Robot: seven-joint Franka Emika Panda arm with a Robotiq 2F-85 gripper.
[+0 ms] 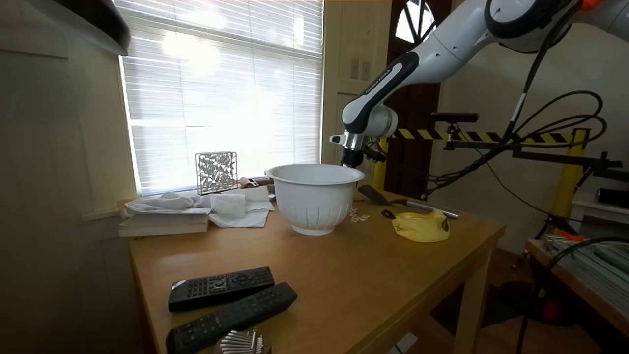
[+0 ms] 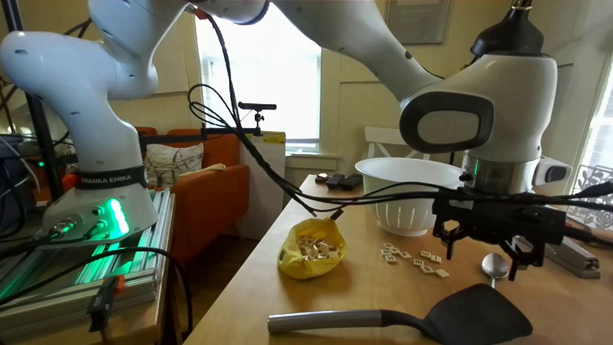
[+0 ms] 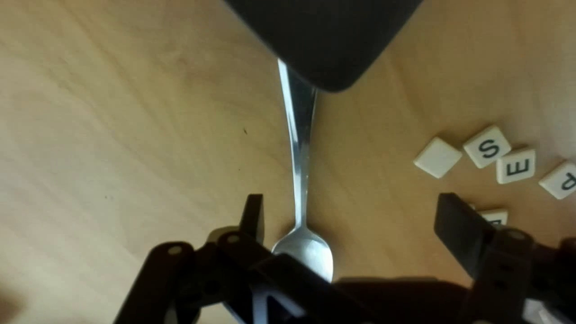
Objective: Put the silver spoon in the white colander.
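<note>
Tool (image 3: 351, 207) agape above silver spoon (image 3: 300, 173)

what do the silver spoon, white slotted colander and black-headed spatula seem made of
Slim silver spoon: polished metal, probably stainless steel; bright reflections streak its handle.
Large white slotted colander: likely smooth plastic; its thin, uniformly white wall looks moulded.
Black-headed, grey-handled spatula: matte head, perhaps nylon, without bright reflections; the handle's satin sheen suggests metal.

Both exterior views share white colander (image 1: 317, 201) and table (image 1: 339, 275), facing near-opposite ways: camera on remote controls (image 1: 231, 317) side of colander in an exterior view, on its spatula (image 2: 476, 314) side in an exterior view. Wrist view: close, straight down, colander's spatula side.
</note>
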